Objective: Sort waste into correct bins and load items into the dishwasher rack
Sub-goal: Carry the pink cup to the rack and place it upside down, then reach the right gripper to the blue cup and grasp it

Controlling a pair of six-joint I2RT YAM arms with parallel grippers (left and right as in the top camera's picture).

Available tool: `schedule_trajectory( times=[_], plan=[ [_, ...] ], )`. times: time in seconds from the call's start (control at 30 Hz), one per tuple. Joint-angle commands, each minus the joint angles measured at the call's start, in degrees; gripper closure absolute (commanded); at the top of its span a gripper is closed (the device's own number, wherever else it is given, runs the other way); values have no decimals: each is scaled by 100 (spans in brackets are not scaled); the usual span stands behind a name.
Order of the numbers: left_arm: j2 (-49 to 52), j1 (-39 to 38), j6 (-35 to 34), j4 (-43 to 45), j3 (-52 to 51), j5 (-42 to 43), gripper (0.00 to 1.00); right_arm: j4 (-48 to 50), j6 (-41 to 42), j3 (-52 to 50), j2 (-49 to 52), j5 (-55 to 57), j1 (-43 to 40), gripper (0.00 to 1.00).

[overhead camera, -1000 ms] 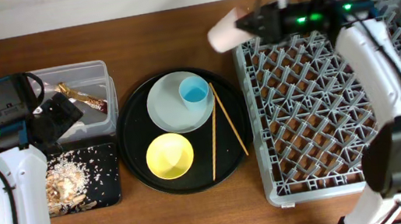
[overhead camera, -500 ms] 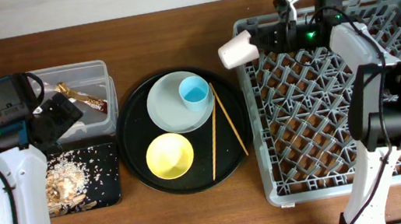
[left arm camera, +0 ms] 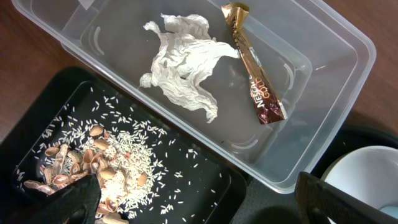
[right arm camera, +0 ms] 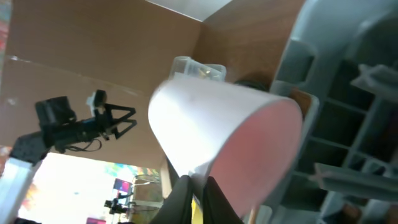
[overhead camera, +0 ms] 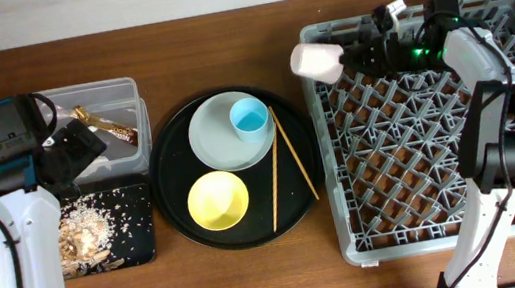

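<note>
- Right fingers (overhead camera: pixel 354 55) clamp the small pink plastic cup (overhead camera: pixel 315 61), which juts beyond their tips at the corner of the large grey pegged dishwasher rack (overhead camera: pixel 412 163).
- Carry it inward, then set it mouth-down between pegs.
- Left fingers (left arm camera: pixel 336 202) spread wide, empty.

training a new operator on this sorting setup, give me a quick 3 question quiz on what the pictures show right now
1. True or false: the blue cup stands on the plate.
2. What lies in the clear tub?
A. the tissue and the wrapper
B. the chopsticks
C. the yellow bowl
3. Fill in the blank: the right gripper is closed on the rim of the ____ cup.

Key
1. True.
2. A.
3. Pink: it holds the pink cup.
</note>
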Motion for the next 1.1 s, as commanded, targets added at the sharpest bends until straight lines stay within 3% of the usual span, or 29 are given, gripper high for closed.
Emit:
schedule_trajectory(
  times=[0.0,0.3,0.37,0.5,0.67,0.87,1.07],
  plan=[
    [-87,13,72,-4,87,17,1,-101,-105,0,59,411,-127,91],
    [-87,13,72,-4,87,17,1,-876,-577,7,-304,494,-426,87],
    [-87,13,72,-4,87,17,1,-964,-573,15,-684,997,-415,88],
    [-87,13,72,-4,87,17,1,-1211,-238,15,-2059,3493,-63,87],
    [-87,13,72,-4,87,17,1,-1191,385,15,-3217,5998,1550,87],
    [-87,13,72,-4,87,17,1,-706,439,11,-2887,8317,4293,82],
    [-87,13,72,-4,87,17,1,-4,444,11,-1991,8747,5130,73]
  ],
)
